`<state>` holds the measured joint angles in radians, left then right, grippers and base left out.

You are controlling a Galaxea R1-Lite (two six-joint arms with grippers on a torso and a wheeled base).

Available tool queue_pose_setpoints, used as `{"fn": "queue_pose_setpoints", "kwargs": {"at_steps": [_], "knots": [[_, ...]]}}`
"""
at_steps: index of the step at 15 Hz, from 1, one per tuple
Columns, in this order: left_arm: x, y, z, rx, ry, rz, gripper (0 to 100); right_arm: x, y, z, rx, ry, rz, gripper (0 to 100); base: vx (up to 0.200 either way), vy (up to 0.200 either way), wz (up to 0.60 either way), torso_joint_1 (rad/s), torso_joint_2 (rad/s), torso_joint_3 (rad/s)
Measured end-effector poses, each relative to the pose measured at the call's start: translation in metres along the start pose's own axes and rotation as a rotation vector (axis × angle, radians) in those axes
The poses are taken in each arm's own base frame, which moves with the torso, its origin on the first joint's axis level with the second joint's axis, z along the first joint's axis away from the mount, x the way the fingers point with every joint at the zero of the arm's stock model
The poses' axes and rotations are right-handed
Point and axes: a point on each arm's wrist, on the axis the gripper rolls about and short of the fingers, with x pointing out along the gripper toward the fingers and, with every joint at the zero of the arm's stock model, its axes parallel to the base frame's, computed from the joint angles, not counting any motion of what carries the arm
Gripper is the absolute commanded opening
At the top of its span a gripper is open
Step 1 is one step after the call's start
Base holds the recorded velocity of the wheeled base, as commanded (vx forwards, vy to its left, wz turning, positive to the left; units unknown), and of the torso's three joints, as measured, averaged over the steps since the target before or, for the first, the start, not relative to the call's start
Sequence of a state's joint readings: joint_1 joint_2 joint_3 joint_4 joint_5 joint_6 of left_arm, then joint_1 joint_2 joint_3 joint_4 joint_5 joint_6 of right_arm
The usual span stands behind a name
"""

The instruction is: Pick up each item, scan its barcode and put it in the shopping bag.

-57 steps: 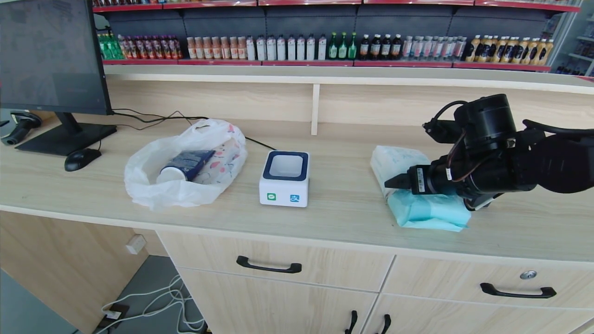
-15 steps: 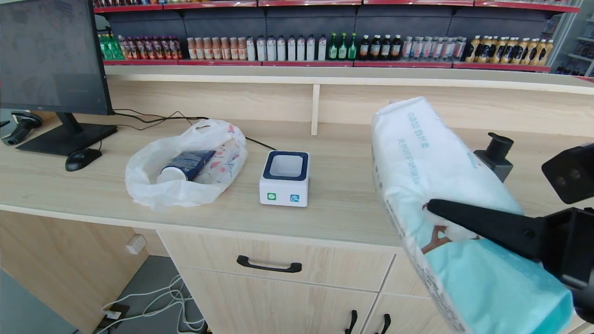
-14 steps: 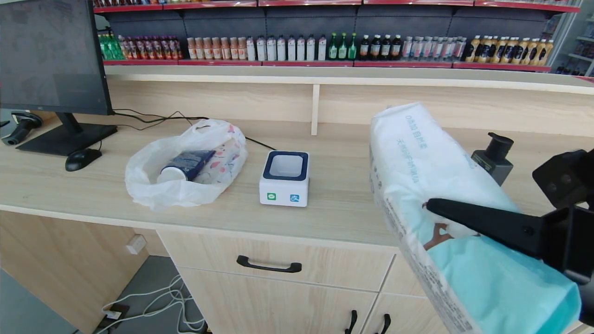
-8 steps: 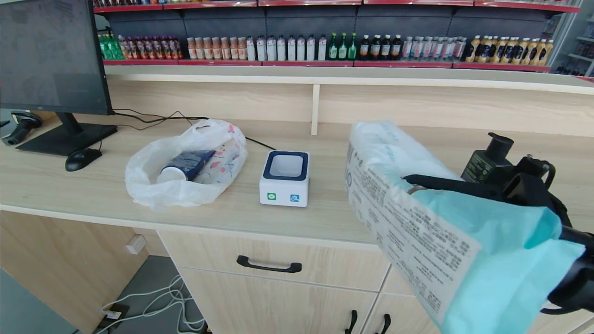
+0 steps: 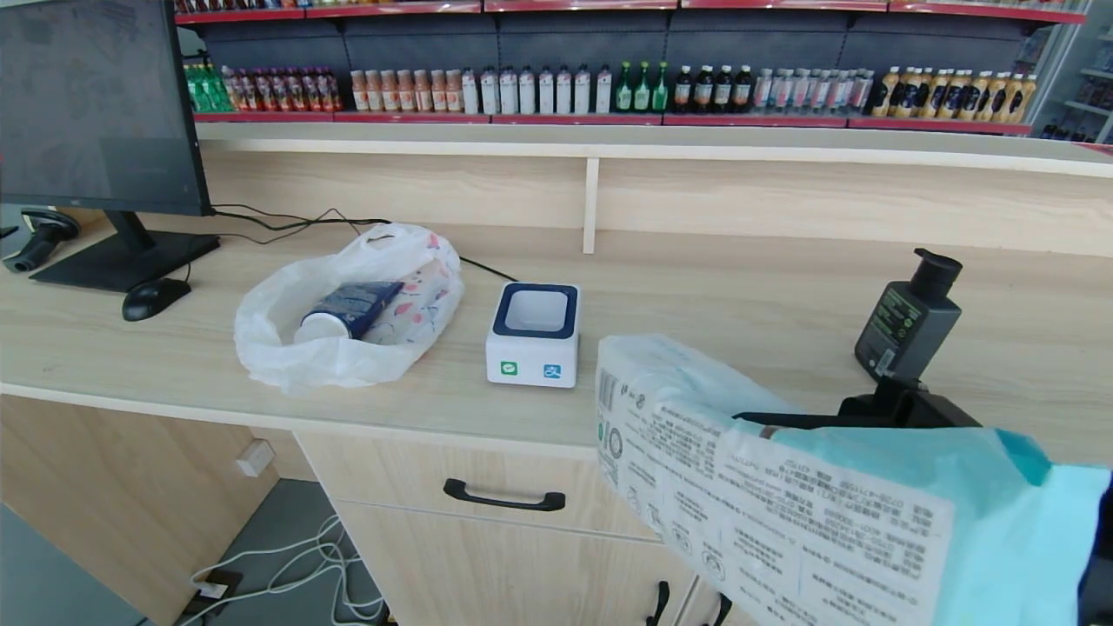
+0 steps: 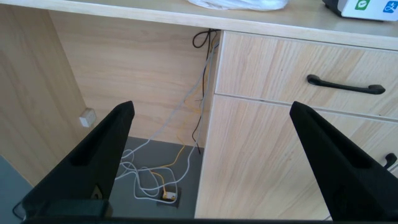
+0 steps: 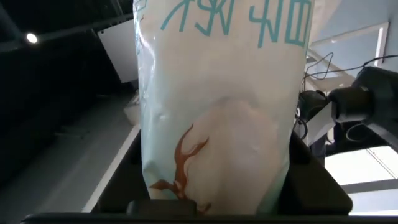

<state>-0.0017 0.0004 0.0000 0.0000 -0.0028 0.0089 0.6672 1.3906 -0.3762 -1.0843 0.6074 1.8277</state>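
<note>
My right gripper (image 5: 783,421) is shut on a white and teal tissue pack (image 5: 783,513), held in the air over the counter's front edge at the right. The pack's printed back faces up, with a barcode (image 5: 606,391) at its left end. In the right wrist view the tissue pack (image 7: 214,118) sits between the two dark fingers. The white scanner box (image 5: 532,335) with a blue rim stands just left of the pack. Further left lies the white shopping bag (image 5: 296,348) with a dark blue tube and a floral item inside. My left gripper (image 6: 211,155) hangs open below the counter, facing the cabinet front.
A dark pump bottle (image 5: 909,317) stands on the counter behind the pack. A monitor (image 5: 96,104), a mouse (image 5: 152,298) and a handheld scanner (image 5: 39,236) sit at the far left. Cables run behind the bag. Drawers with black handles (image 6: 345,84) lie under the counter.
The right gripper lifted the tissue pack off the counter, turned its printed back upward and carried it left and toward the front edge. The dark bottle behind it came into sight.
</note>
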Motion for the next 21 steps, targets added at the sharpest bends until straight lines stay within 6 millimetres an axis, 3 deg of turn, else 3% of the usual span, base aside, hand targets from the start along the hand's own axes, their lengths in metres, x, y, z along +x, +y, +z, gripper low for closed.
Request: {"fn": "queue_pose_setpoints", "kwargs": {"at_steps": [4, 7, 13, 17, 21], "knots": [[0.0, 0.0, 0.0, 0.0, 0.0, 0.0, 100, -0.005, 0.012, -0.005, 0.14, 0.102, 0.107, 0, 0.0, 0.0, 0.0, 0.0, 0.0, 0.0], [0.0, 0.0, 0.0, 0.001, 0.0, 0.0, 100, -0.015, 0.009, -0.004, 0.231, 0.182, 0.1, 0, 0.0, 0.0, 0.0, 0.0, 0.0, 0.0], [0.0, 0.0, 0.0, 0.0, 0.0, 0.0, 100, -0.014, 0.011, -0.004, 0.424, 0.266, 0.116, 0, 0.0, 0.0, 0.0, 0.0, 0.0, 0.0], [0.0, 0.0, 0.0, 0.0, 0.0, 0.0, 100, -0.009, 0.009, -0.011, 0.445, 0.317, 0.092, 0, 0.0, 0.0, 0.0, 0.0, 0.0, 0.0], [0.0, 0.0, 0.0, 0.0, 0.0, 0.0, 100, -0.016, 0.013, -0.02, 0.44, 0.34, 0.104, 0, 0.0, 0.0, 0.0, 0.0, 0.0, 0.0]]}}
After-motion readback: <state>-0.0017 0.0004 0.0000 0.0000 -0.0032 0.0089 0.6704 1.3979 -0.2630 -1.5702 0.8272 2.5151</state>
